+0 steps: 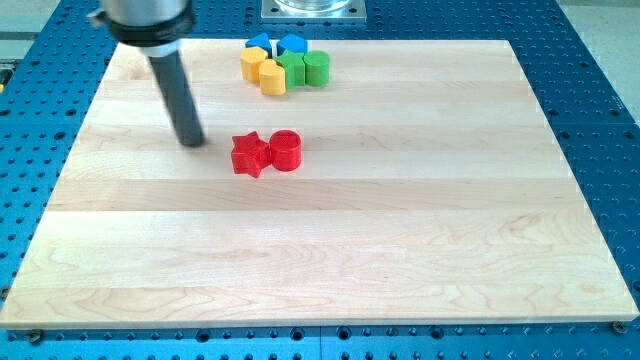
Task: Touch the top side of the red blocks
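My tip [191, 142] is a bare rod end resting on the wooden board [400, 250], carrying nothing and touching no block. Just to its right in the view, and slightly lower, lies the red star block [250, 155], with the red cylinder block [286, 151] touching the star's right side. Both look small, rigid and light, so I judge they will slide easily at a nudge; contact should come gently against their upper edges, toward the view's top. Up and to the right of my tip, well apart, sits a tight cluster of yellow blocks [262, 70], blue blocks [276, 44] and green blocks [305, 68]. Nothing stands between my tip and the red pair.
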Robot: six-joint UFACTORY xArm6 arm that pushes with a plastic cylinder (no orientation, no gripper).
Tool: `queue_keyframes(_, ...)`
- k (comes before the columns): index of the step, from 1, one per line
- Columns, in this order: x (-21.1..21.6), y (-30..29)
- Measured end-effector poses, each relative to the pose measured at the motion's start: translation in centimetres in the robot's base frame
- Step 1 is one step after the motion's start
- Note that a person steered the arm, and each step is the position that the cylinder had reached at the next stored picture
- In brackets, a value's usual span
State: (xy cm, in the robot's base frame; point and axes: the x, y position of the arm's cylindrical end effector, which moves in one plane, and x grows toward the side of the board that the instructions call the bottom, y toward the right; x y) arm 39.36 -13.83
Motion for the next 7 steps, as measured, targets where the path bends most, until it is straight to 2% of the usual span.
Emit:
queue_keyframes(1,0.0,3.2)
queue_keyframes(5,0.0,4.2)
queue_keyframes(7,-0.1,9.1)
